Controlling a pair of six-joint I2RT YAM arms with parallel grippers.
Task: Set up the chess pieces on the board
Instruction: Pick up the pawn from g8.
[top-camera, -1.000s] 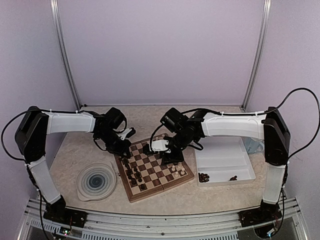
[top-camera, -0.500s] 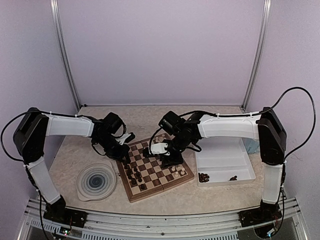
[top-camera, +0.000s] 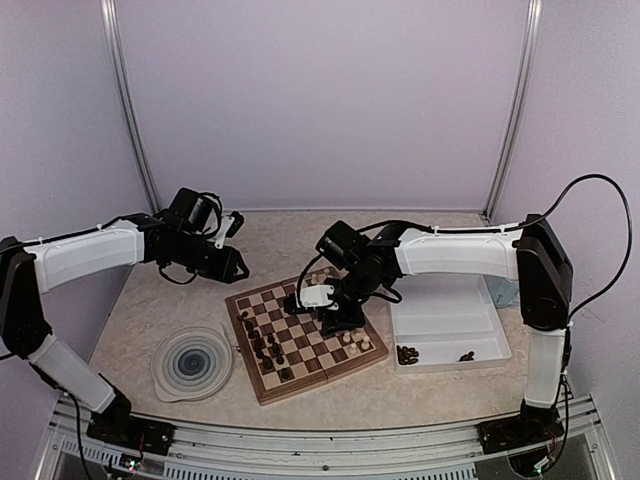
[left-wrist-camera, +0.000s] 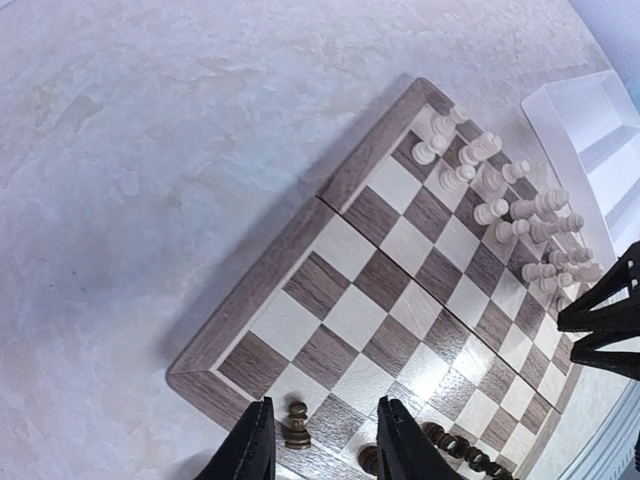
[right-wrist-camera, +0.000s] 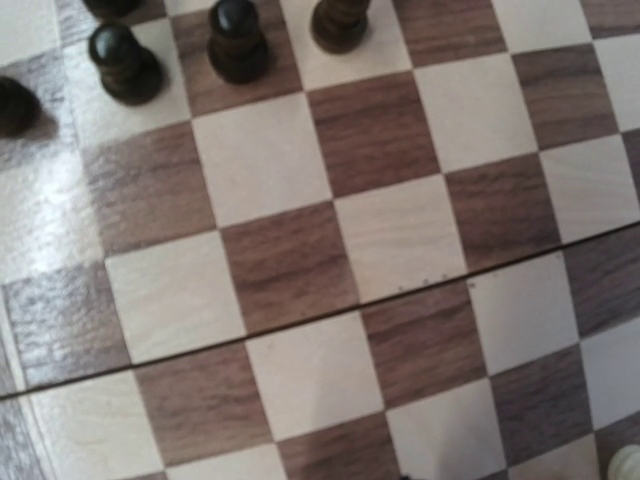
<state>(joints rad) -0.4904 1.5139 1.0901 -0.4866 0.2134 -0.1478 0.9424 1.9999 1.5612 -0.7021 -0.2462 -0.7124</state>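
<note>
**Gripper and board status, left to right**

Left gripper (left-wrist-camera: 322, 412) hangs in the air over the bare tabletop, just beyond the board's far-left edge. Its two fingers (left-wrist-camera: 250, 445) stand apart and nothing is held between them. In the left wrist view, one dark piece (left-wrist-camera: 295, 425) shows in the gap between the fingers, but it rests near a corner of the board below.

A round blue-swirl plate (top-camera: 192, 362) lies on the table near the front, just left of the board.

The board (top-camera: 303, 332) lies at the middle of the table, turned at an angle to the table edge. The dark chess pieces (top-camera: 265, 345) are clustered along its left side. The middle squares are bare.

The right gripper (top-camera: 343, 318) is low over the right half of the board. Its fingers do not show in its own wrist view, but they are partly open. That view shows bare squares, the board's centre seam and a few dark pieces at the top.

The pale chess pieces (left-wrist-camera: 497, 210) stand in rows along the board's right side.

A white tray (top-camera: 450, 300) lies just right of the board, with a few more dark pieces (top-camera: 407, 353) at its near end.
</note>
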